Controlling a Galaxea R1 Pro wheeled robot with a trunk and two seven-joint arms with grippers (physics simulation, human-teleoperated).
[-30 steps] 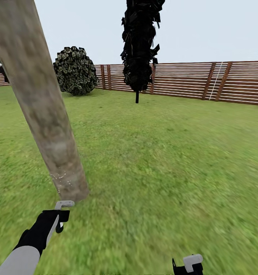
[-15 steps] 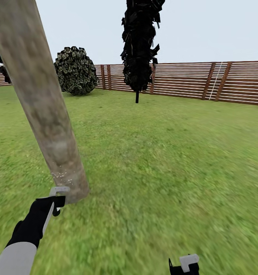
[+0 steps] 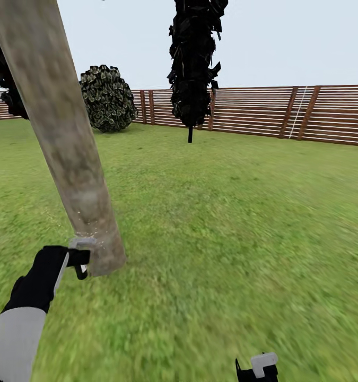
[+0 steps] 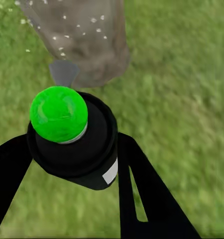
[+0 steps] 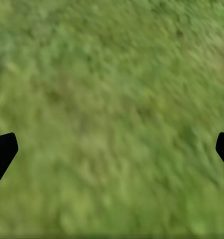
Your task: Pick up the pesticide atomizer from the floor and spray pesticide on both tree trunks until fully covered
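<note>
A thick, mottled beige-grey tree trunk [image 3: 67, 148] leans across the left of the head view. My left gripper [image 3: 79, 257] is right at its base, on the left side, shut on the pesticide atomizer [image 4: 74, 149]. The atomizer is a dark bottle with a white label, and its top [image 4: 58, 113] shows bright green. Its grey nozzle points at the trunk [image 4: 87, 40]. Fine white speckles [image 4: 62, 30] dot the bark low down, faintly seen as speckles [image 3: 86, 233] in the head view. My right gripper [image 3: 258, 366] hangs low over grass, open, with nothing between its fingers [image 5: 2, 152].
Green lawn [image 3: 226, 212] spreads all around. A near-black thin-trunked tree [image 3: 192, 63] stands far ahead, a round bush [image 3: 107, 98] to its left. A brown slatted fence [image 3: 285, 111] closes the back. Dark foliage [image 3: 3, 74] shows behind the trunk at left.
My left gripper with the atomizer has moved forward, up against the base of the trunk. The view has shifted slightly. The right gripper has stayed low.
</note>
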